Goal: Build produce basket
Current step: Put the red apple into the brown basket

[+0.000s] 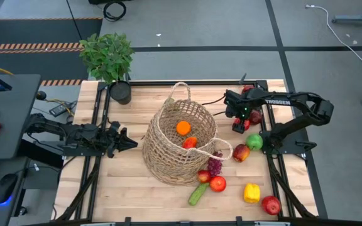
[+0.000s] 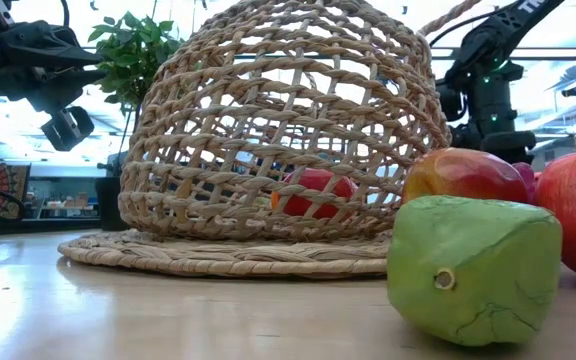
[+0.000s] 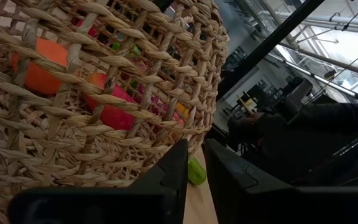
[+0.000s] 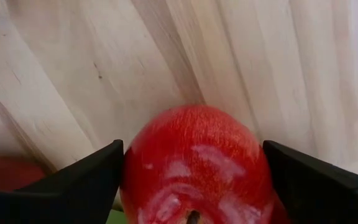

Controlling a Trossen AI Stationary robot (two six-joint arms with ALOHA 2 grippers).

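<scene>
The wicker basket (image 1: 175, 147) stands mid-table on its broad flat base (image 2: 218, 255). An orange (image 1: 183, 128) and a red piece (image 1: 190, 142) lie inside it. My right gripper (image 1: 239, 122) points down at the far right, its fingers either side of a red apple (image 4: 194, 168) that sits on the table. More produce lies near right: a red-yellow apple (image 1: 241, 152), a green apple (image 1: 254, 141), grapes (image 1: 214, 165), a cucumber (image 1: 198, 193), a yellow pepper (image 1: 251, 193) and red apples (image 1: 271, 204). My left gripper (image 1: 127, 141) waits level, left of the basket, slightly open and holding nothing. My right gripper has the red apple between its two fingers, one finger (image 4: 92, 180) against each side of it (image 4: 135, 168). The fingers come from above, pointing down. The apple sits stem up on the table's wood.
A potted plant (image 1: 109, 59) stands at the far left corner. Black frame rails (image 1: 99, 119) run along the table's left and right sides. Bare wood lies left of the basket and along the near left.
</scene>
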